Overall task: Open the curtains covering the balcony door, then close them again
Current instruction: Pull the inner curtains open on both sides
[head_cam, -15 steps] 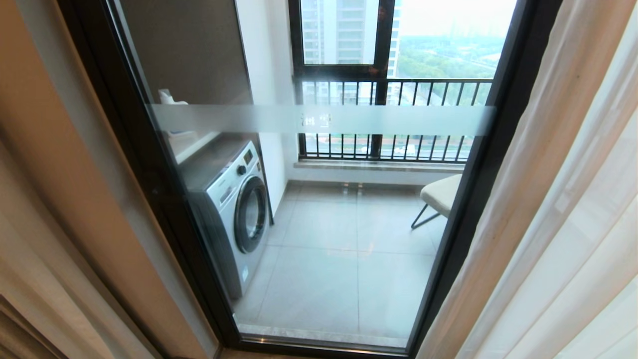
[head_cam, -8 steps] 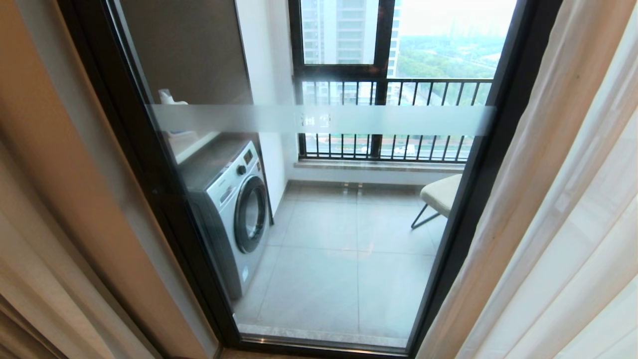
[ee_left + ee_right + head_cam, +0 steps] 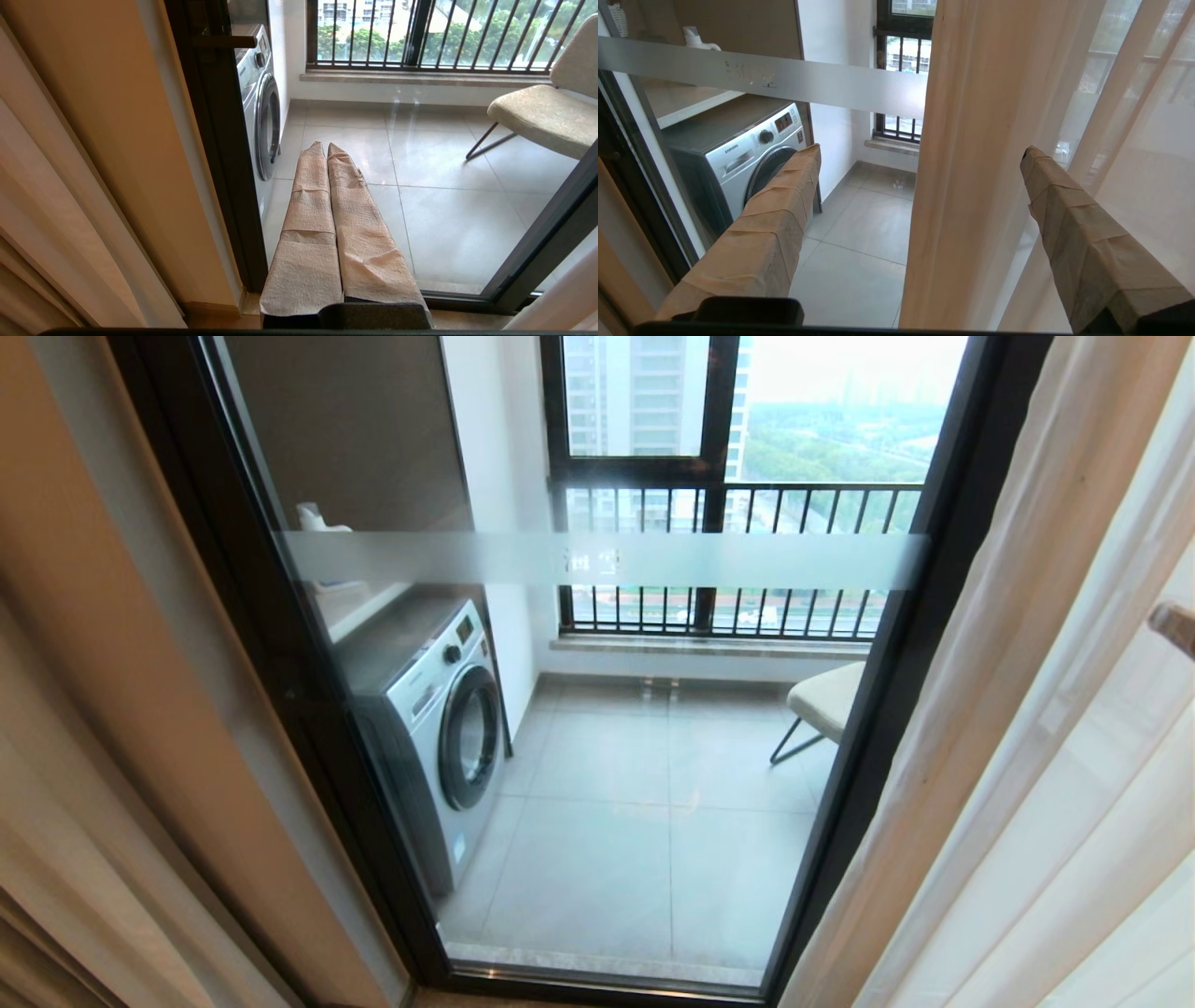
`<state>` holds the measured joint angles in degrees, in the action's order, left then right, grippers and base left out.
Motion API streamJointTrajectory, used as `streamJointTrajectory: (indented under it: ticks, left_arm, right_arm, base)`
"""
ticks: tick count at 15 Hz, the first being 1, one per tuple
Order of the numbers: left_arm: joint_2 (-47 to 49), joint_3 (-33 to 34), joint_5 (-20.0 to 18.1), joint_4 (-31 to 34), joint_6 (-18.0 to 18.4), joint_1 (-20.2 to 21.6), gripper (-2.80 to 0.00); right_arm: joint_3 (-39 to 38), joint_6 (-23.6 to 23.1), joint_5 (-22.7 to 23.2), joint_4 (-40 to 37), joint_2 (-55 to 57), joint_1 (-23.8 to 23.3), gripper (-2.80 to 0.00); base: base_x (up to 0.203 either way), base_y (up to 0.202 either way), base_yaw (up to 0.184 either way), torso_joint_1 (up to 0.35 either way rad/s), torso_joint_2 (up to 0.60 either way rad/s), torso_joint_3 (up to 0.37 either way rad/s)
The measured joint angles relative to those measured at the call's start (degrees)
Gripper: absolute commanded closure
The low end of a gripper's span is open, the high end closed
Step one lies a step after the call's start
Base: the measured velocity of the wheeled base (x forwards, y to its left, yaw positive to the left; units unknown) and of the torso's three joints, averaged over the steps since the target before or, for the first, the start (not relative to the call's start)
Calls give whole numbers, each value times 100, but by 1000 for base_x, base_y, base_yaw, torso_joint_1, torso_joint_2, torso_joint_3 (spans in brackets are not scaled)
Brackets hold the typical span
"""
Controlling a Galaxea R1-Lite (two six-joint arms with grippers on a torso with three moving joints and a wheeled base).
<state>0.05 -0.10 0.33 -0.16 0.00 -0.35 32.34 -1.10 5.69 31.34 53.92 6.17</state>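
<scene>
You're facing the door point(image 3: 607, 709), its glass bare between thick black frames, with a frosted strip point(image 3: 607, 560) running across mid-height and faint characters at its middle. The curtains are drawn to both sides: the heavy beige drape point(image 3: 112, 709) hangs along the left edge, and on the right a cream sheer point(image 3: 1055, 728) falls in soft pleats, thin enough that light shows through it.

Your right claw point(image 3: 920, 154) stands wide, its taped fingers point(image 3: 784, 196) spread to either side of the sheer's leading fold point(image 3: 971, 163), not touching it. In the head view only a fingertip point(image 3: 1174, 625) shows at the right edge, in front of the sheer. Your left claw point(image 3: 327, 145) is pressed closed with nothing between its fingers, low down and pointing level at the door.

Behind the glass are a washer point(image 3: 439, 728), a chair point(image 3: 826, 700) and a railing point(image 3: 738, 560).
</scene>
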Motion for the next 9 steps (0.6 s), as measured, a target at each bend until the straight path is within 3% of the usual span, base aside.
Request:
streamJointTrajectory:
  ticks: [9]
  left_arm:
    - [0,0,0,0,0,0,0]
  right_arm:
    - [822,-24,-32,1016,1469,-395,-280]
  base:
    - [0,0,0,0,0,0]
